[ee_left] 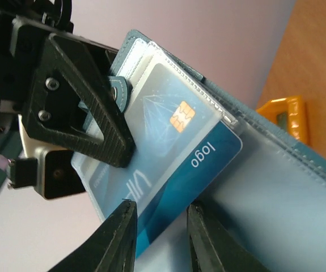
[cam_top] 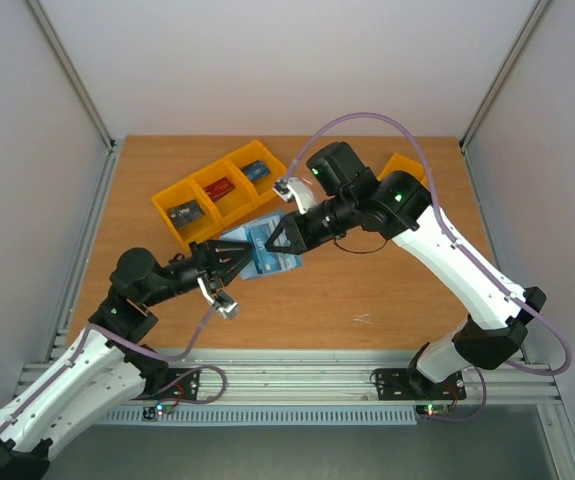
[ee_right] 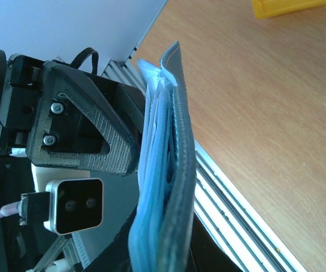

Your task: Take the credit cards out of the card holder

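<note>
blue card between barely parted left gripper fingers; right gripper tight on card holder

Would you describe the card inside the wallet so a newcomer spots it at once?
Above the wooden table, the right gripper holds the teal card holder. The blue card sits in its clear pocket, showing a gold chip and the word logo.
</note>
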Action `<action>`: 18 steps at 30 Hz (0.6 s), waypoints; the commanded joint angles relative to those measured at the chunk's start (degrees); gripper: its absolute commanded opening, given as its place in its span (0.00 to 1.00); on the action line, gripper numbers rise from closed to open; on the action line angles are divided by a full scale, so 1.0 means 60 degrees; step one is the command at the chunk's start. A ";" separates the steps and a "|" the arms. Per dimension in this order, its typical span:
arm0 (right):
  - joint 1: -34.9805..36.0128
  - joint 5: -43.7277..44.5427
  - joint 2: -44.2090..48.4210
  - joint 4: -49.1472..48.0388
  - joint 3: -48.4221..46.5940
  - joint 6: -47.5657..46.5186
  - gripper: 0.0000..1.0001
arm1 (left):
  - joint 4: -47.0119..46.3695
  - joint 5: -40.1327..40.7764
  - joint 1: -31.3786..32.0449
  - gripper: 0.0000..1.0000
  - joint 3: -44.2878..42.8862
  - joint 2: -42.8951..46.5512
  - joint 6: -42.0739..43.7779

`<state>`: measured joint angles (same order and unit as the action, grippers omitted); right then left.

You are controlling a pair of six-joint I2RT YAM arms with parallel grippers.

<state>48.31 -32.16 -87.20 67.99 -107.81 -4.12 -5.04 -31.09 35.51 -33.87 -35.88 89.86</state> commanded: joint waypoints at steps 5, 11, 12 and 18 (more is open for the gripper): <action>0.0063 -0.1400 0.0227 -0.0597 0.0089 -0.0104 0.01 | -0.1735 0.0299 0.0059 0.25 0.0070 -0.0354 0.2061; 0.0063 -0.1508 0.0286 -0.0670 0.0234 -0.0119 0.01 | -0.1935 0.0114 0.0070 0.01 -0.0016 -0.0386 0.2120; 0.0063 -0.1522 0.0305 -0.0698 0.0246 -0.0119 0.01 | -0.1966 0.0062 0.0084 0.00 -0.0016 -0.0392 0.2136; -0.0123 -0.1467 0.0541 -0.0784 0.0389 -0.0096 0.08 | -0.1987 -0.0050 0.0106 0.00 0.0063 -0.0299 0.2212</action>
<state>46.92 -35.40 -85.25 65.43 -106.52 -4.05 -12.53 -31.09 35.75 -33.61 -37.50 102.50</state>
